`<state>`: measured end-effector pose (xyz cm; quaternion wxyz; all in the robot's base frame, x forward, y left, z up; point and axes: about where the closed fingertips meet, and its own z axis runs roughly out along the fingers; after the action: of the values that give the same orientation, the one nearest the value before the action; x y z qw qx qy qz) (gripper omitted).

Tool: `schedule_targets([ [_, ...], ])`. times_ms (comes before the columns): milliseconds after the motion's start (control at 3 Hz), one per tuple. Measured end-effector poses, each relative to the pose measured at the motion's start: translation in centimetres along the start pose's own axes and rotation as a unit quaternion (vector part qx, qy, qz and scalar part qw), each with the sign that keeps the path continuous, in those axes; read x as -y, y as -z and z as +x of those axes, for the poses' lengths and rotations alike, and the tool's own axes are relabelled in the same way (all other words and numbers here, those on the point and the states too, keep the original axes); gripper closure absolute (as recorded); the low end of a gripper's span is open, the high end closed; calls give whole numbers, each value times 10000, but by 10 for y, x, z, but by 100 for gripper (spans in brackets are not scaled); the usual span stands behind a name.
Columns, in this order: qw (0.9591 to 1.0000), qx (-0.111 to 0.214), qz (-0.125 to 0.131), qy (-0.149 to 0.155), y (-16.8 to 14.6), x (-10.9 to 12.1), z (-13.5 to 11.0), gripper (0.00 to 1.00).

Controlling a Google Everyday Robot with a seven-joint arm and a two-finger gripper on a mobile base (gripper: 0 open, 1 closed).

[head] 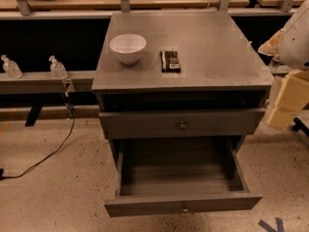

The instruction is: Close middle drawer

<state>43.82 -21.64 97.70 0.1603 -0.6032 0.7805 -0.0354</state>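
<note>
The grey cabinet (183,37) stands in the middle of the view. Its middle drawer (181,204) is pulled far out toward me. It is a wide shallow grey box, empty inside, with a small round knob (184,208) on its flat front. Above it, the uppermost drawer (145,124) stands out a little, with its own knob (183,125). The lowest drawer is hidden under the open one. My gripper (288,100), pale yellow, is at the right edge of the view beside the cabinet's right front corner. It is above the open drawer and apart from it.
A white bowl (128,47) and a dark flat packet (170,61) sit on the cabinet top. Two small clear bottles (57,67) stand on a rail at the left. A black cable (58,149) runs across the speckled floor. Wooden tables stand behind.
</note>
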Motion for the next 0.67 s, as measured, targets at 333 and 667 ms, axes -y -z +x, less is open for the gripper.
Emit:
schedule_targets([
  [333, 10000, 0, 1, 0, 0, 0, 0, 0],
  [667, 9996, 251, 99, 109, -16, -3, -2, 0],
])
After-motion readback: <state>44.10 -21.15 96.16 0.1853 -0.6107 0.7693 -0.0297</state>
